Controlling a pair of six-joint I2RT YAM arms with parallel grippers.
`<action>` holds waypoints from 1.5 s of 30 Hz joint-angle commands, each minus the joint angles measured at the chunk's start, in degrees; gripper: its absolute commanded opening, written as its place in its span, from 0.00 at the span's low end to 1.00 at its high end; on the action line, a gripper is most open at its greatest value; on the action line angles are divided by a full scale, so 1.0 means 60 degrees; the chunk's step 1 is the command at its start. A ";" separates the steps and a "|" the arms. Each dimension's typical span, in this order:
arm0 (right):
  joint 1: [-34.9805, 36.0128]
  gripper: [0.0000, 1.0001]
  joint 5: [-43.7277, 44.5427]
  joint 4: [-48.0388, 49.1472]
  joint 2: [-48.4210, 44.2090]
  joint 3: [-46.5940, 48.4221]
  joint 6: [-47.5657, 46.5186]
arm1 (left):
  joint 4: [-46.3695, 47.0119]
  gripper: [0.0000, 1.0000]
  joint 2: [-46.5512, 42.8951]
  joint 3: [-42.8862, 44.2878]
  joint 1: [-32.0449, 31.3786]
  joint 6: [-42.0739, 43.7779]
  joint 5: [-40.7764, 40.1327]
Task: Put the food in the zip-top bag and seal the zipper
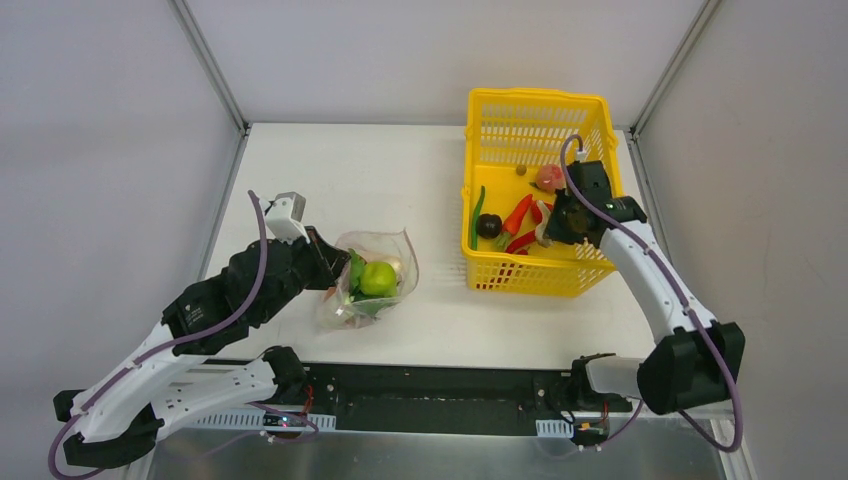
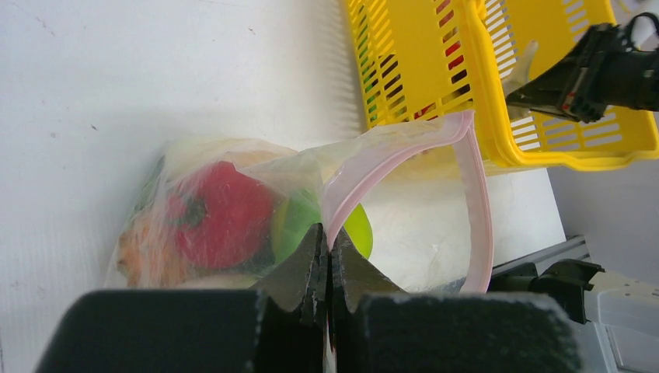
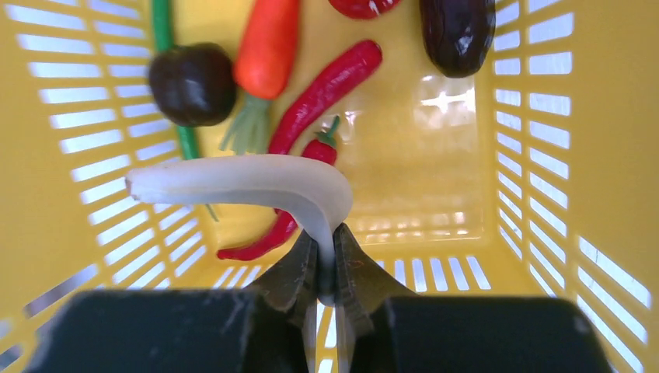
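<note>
Right end effector, down in basket, clamps mushroom; left end effector pinches zipper

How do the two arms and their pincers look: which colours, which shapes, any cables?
The left arm and right arm have white links and black joints. A purple cable runs along each one. The left pincer and right pincer have dark, wedge-shaped fingers that taper to the tips, on a black block. I see no markings.
</note>
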 commanded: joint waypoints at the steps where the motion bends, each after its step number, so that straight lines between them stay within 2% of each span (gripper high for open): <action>1: -0.0028 0.00 -0.0485 0.0505 -0.1227 0.0394 0.0172 | 0.0019 0.00 0.0100 0.0247 0.0036 0.0128 -0.0114; 10: -0.0019 0.00 -0.4146 0.2444 -0.2871 0.0362 0.1245 | 0.0138 0.00 0.0274 0.0425 0.0054 0.0167 -0.0038; 16: 0.0067 0.00 -0.6066 0.3434 -0.3019 0.0386 0.1942 | 0.0139 0.00 0.0427 0.0516 0.0048 0.0205 -0.0005; 19: 0.0536 0.00 -0.6644 0.3879 -0.3040 0.0314 0.2111 | 0.0256 0.00 0.0394 0.0436 0.0042 0.0162 0.0016; 24: 0.2566 0.00 -0.6261 0.4167 -0.2698 0.0735 0.1875 | 0.0251 0.00 0.0535 0.0551 0.0052 0.0154 0.0086; 33: 0.6433 0.00 -0.3478 0.3490 -0.0774 0.2326 0.0618 | 0.0244 0.00 0.0576 0.0709 0.0047 0.0103 0.0265; 38: 0.7410 0.04 -0.2406 0.2387 0.0836 0.3539 0.0187 | 0.0227 0.00 0.0546 0.0726 0.0037 0.0041 0.0261; 41: 0.7612 0.15 -0.2830 0.2121 0.1385 0.3777 0.0134 | 0.0259 0.00 0.0455 0.0673 0.0049 0.0022 0.0191; 45: 0.7698 0.22 -0.3948 0.2077 0.1669 0.3897 0.0002 | 0.0250 0.00 0.0396 0.0661 0.0047 0.0008 0.0053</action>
